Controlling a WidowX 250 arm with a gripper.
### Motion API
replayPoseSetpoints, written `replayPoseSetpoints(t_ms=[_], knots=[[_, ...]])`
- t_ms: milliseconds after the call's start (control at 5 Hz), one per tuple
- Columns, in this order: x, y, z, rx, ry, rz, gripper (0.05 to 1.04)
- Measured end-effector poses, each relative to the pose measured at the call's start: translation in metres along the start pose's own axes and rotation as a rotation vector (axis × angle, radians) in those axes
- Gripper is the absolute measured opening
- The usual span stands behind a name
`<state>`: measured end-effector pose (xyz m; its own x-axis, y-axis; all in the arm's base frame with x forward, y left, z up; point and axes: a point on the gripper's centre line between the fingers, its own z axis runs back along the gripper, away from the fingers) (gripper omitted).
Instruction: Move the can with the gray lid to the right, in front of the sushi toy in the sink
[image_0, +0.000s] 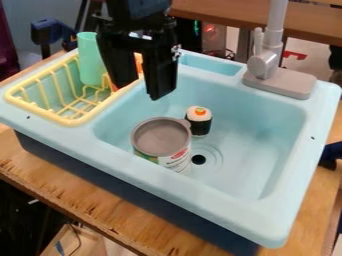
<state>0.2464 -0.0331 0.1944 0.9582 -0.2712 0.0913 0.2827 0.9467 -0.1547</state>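
One can and one toy sushi roll stand in the sink, below my spread claw.
From here I see the claw (141, 92) hanging above the basin's rack side, its two fingers apart with a gap between them. The can (161, 142) stands in the blue sink (220, 214), near the drain (198, 159), long axis upright, grey lid facing up. Just beside it, the sushi roll (199, 121) also points up, white top and orange spot uppermost, dark band around its side. I count one can, one roll, one faucet (266, 62), one yellow rack (72, 121) and one green cup (89, 60), upright in the rack.
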Motion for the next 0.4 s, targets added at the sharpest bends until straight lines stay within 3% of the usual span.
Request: replayPoseSetpoints(t_ms=[400], knots=[[0.005,0.011,-0.019,-0.036,0.026,-0.012,1.001]])
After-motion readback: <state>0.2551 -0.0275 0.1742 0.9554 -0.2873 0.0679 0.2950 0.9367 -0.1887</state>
